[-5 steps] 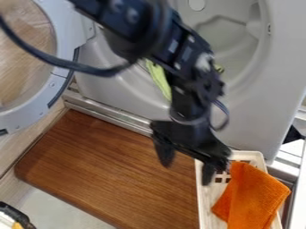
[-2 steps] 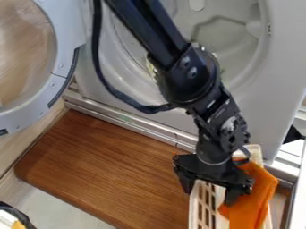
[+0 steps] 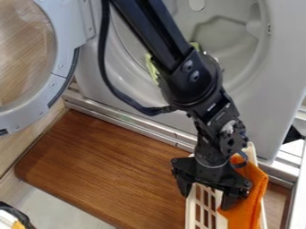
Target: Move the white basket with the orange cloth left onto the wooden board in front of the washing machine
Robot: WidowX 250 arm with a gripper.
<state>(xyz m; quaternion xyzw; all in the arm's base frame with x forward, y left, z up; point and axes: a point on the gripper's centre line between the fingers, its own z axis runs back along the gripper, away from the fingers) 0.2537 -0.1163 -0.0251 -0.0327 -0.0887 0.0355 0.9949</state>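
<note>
Hanging over the pale basket (image 3: 190, 217), the gripper (image 3: 206, 200) is holding its jaws apart, one tip against the orange cloth (image 3: 246, 212) lying there; grasping well is probably requiring both tips astride a fold, avoiding the basket.

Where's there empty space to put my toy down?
The brown board is bare across its left and middle, between the metal rail and pale floor. It's crowded at lower right: gripper, white basket, orange cloth.
</note>
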